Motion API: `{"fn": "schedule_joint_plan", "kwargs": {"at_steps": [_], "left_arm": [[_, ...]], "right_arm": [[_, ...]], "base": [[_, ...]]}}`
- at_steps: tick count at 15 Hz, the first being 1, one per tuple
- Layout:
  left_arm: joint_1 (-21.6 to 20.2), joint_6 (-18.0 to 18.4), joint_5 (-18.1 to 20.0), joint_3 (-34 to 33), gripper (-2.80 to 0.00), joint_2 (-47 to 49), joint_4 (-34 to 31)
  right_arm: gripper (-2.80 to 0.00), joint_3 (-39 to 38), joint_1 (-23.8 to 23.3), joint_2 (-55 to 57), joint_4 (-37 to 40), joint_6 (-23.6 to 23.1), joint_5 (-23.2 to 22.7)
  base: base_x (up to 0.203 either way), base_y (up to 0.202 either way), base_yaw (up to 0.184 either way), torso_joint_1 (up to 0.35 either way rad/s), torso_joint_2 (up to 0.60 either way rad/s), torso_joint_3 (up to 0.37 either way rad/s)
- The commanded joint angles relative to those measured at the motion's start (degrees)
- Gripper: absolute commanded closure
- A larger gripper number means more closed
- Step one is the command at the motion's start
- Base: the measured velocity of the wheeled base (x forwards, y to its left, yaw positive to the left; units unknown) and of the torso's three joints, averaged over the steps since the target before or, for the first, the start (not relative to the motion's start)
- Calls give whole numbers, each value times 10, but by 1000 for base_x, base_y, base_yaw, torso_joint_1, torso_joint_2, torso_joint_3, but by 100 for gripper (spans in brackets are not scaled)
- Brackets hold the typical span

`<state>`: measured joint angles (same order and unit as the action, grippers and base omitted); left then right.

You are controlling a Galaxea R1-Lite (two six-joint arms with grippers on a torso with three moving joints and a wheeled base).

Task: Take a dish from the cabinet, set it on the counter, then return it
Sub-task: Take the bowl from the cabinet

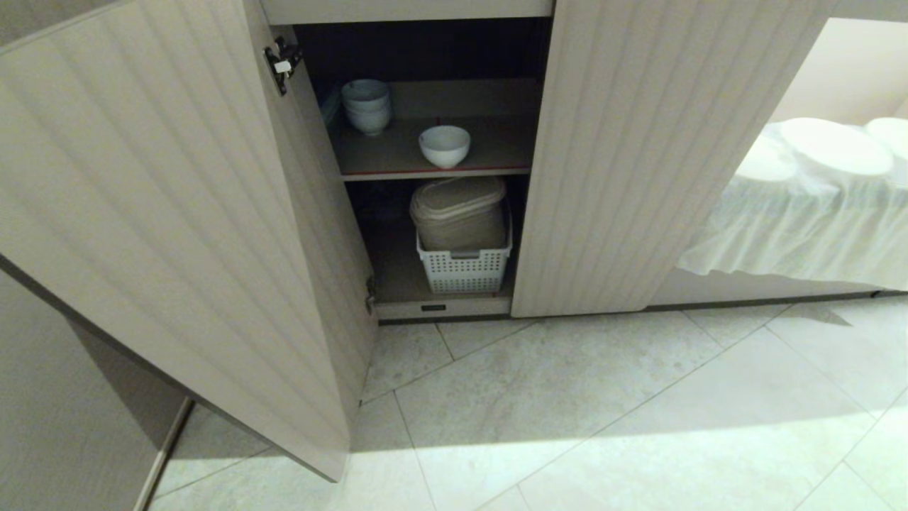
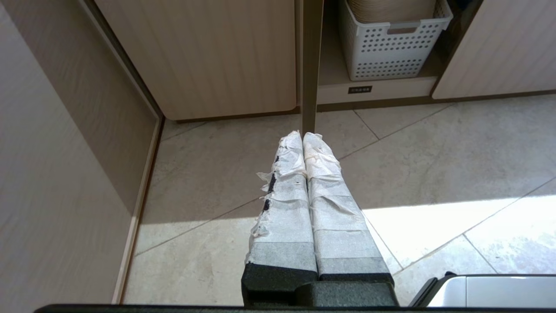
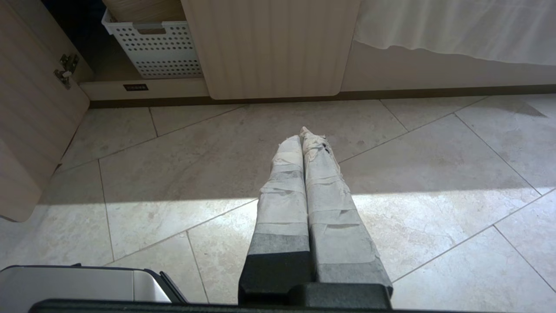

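Looking into the cabinet (image 1: 638, 142) from the head view: left door swung wide, filling the left half of frame; right door closed, hiding the shelf's right end. Cabinet top is cut off at the upper edge, and neither arm appears here.

Dish (image 1: 445, 145) sits upright near the shelf's front edge, upper centre of frame, alone. A bowl stack (image 1: 367, 106) stands behind it to the left, apart. Lower compartment holds a perforated white basket (image 1: 464, 266) with a beige lidded tub inside; tub details hard to make out in the shade.

Left gripper (image 2: 302, 135) is clenched, tape-wrapped fingers pressed together, empty, hanging over the floor (image 2: 434, 165) low in front of the cabinet, well apart from the dish. Right gripper (image 3: 302, 132) likewise clenched, empty, over tile.

Doors are pale, vertically fluted, round-cornered. Shelf is brown with a red front edge. Floor is mottled stone tile with diagonal joints. White cloth (image 1: 801, 220) drapes at right.
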<state>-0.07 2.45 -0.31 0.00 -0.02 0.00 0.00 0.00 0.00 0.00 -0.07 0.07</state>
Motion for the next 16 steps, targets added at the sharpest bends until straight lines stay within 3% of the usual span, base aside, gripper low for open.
{"fn": "schedule_joint_plan", "kwargs": {"at_steps": [1,16], "left_arm": [[0,0,0,0,0,0,0],[0,0,0,0,0,0,0]], "right_arm": [[0,0,0,0,0,0,0],[0,0,0,0,0,0,0]], "base": [[0,0,0,0,0,0],[0,0,0,0,0,0]]}}
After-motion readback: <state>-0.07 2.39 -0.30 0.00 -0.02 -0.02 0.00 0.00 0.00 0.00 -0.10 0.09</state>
